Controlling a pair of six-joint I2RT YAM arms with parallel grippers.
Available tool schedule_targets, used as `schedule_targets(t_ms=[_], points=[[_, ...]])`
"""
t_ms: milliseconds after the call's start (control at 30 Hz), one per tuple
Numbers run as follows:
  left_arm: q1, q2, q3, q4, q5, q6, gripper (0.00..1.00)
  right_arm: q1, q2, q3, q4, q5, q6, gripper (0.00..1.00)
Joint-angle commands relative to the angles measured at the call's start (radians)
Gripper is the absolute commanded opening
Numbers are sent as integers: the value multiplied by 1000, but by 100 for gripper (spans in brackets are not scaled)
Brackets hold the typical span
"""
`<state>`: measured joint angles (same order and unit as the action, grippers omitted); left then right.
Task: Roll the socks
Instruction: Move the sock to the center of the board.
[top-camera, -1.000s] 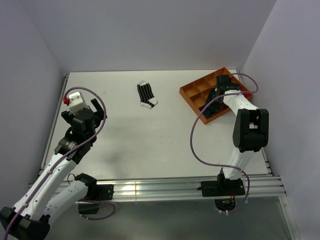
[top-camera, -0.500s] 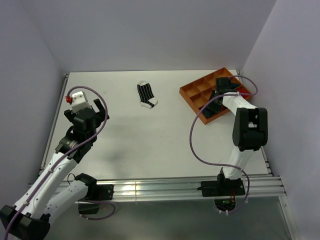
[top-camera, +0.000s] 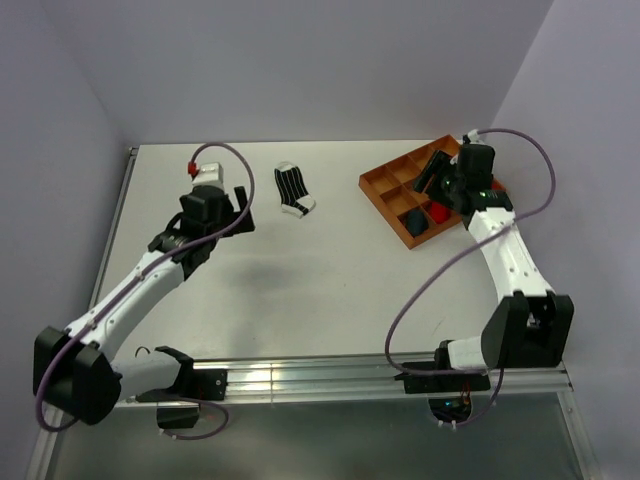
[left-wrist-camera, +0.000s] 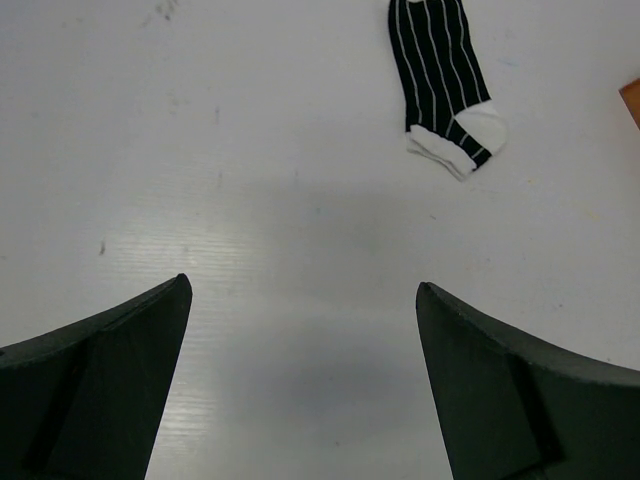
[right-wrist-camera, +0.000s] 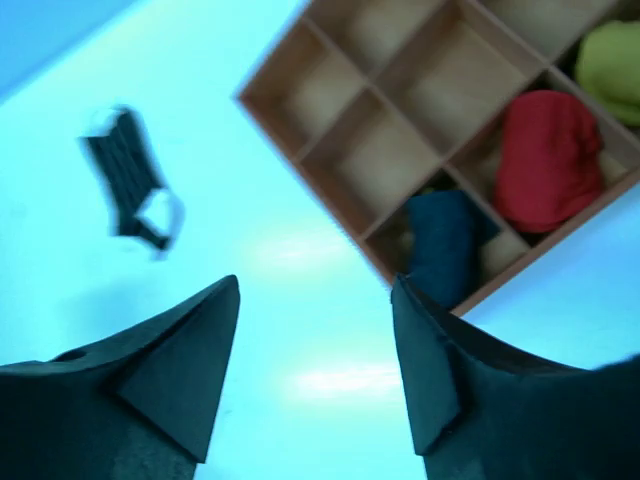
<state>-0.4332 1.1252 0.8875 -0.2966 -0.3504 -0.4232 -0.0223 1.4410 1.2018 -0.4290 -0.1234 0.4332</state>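
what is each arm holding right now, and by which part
Nothing is held. The left end effector is open, short of the striped sock; the right end effector is open above the tray.

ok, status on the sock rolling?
Left hand open, empty, short of striped sock. Right hand open, empty, over tray. Navy sock, red sock in tray. Nothing in the way.
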Motion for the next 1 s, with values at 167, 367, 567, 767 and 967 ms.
schedule_targets(t_ms=[167,367,567,767,967], points=[[-1,313,241,106,169,-75,99,-1,-315,-235,153,-156,93,79],[-15,601,427,197,198,-81,100,1,-493,-416,243,-269,93,82],[-45,821,631,232,218,-58,99,-1,-573,-516,279,-331,82,82],[-71,978,734,261,232,-43,100,-1,-607,-565,297,-381,76,81],[-81,1053,694,335,254,-51,100,-1,-597,-574,253,-383,35,80]])
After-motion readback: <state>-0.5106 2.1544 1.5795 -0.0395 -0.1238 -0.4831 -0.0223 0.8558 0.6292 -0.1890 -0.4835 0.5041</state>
